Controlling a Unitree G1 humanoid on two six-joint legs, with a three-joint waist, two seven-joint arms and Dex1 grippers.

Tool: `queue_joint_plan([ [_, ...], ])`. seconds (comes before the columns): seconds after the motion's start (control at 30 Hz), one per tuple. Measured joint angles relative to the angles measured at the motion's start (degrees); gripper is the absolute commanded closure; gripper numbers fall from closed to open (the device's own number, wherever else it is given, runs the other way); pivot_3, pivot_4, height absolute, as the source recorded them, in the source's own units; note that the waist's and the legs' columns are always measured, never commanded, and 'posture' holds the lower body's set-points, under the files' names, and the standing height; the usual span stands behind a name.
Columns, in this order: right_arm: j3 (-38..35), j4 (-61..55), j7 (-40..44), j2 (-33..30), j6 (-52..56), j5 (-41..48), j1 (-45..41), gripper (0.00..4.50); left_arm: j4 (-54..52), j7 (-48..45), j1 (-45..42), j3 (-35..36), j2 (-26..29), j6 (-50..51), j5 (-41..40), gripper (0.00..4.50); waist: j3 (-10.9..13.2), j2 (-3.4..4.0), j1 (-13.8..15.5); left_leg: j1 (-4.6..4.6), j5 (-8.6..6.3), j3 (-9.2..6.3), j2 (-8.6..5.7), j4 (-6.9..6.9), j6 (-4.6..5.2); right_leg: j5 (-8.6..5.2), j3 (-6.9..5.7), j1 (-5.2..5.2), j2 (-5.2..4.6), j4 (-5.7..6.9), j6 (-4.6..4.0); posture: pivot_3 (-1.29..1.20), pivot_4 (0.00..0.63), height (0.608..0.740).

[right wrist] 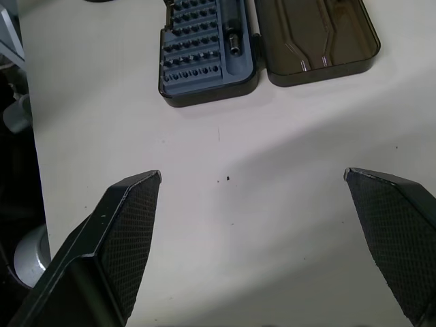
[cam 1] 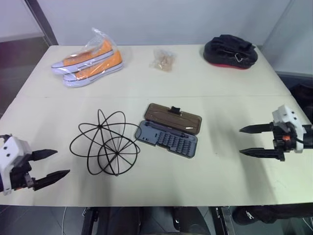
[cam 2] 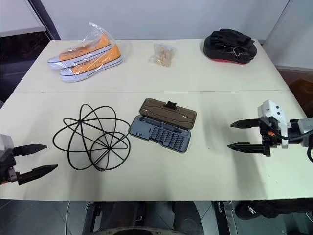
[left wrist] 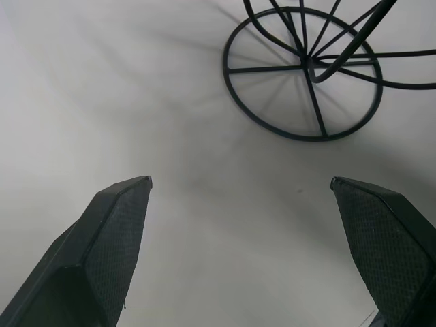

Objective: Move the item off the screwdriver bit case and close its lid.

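Wire ball [cam 2: 92, 138] resting on the table just beside the open bit case [cam 2: 163, 126], lid [cam 2: 168, 112] lying flat; I am holding my left gripper [cam 1: 51, 164] and right gripper [cam 2: 243, 134] spread empty, lid-closing likely next.

Head views overlook table [cam 1: 195, 181]; wrist views near tabletop.

One wire sphere [cam 1: 104, 142], one bit case [cam 1: 168, 130], two sneakers [cam 1: 88, 62], one pouch [cam 1: 230, 51]
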Motion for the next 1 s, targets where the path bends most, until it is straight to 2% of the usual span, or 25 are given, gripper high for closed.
queue_joint_plan([
  [0.33, 0.1, -1.0, -0.8, 1.3, 0.1, 0.0, 0.5, 0.0, -0.5, 4.1, -2.3, -1.9, -2.5, -3.0, 3.1, 0.09, 0.0, -0.01, 0.0, 0.03, 0.0, 0.08, 0.0, 0.04, 0.0, 0.04, 0.03, 0.01, 0.03, 0.07, 0.07, 0.0, 0.15, 0.74],
  [0.47, 0.1, -1.4, -0.7, 1.2, 4.9, 1.7, -1.0, 0.0, -4.2, 4.0, -3.6, -1.9, -3.2, 1.4, -2.8, 0.09, 0.0, -0.01, 0.0, 0.03, 0.0, 0.07, 0.01, 0.13, 0.0, 0.04, 0.04, 0.02, 0.03, 0.1, 0.07, 0.0, 0.15, 0.74],
  [0.67, 0.1, -9.7, 2.8, -0.7, 10.9, 6.3, -1.4, 0.0, -12.8, 3.8, -2.2, 0.7, -3.1, 7.1, -10.8, 0.09, 0.0, 0.01, -0.1, 0.06, 0.0, 0.07, 0.03, 0.13, 0.0, 0.04, 0.05, 0.03, 0.06, 0.12, 0.08, 0.0, 0.15, 0.74],
  [0.93, 0.1, -17.8, 5.2, -1.6, 18.2, 13.2, -6.6, 0.0, -14.4, 9.0, -6.6, -0.9, -3.2, 8.6, -11.4, 0.09, 0.0, -0.03, 0.2, 0.09, 0.01, 0.08, 0.0, 0.2, 0.01, 0.04, 0.04, 0.09, 0.17, 0.17, 0.08, 0.0, 0.15, 0.74],
  [1.0, 0.1, -18.1, 5.1, -1.6, 19.1, 14.2, -7.7, 0.0, -14.4, 9.6, -7.8, -2.3, -3.2, 8.4, -11.2, 0.61, 0.0, -0.03, 0.1, 0.09, 0.01, 0.1, -0.04, 0.22, 0.01, 0.04, 0.05, 0.1, 0.14, 0.17, 0.08, 0.0, 0.15, 0.74],
])
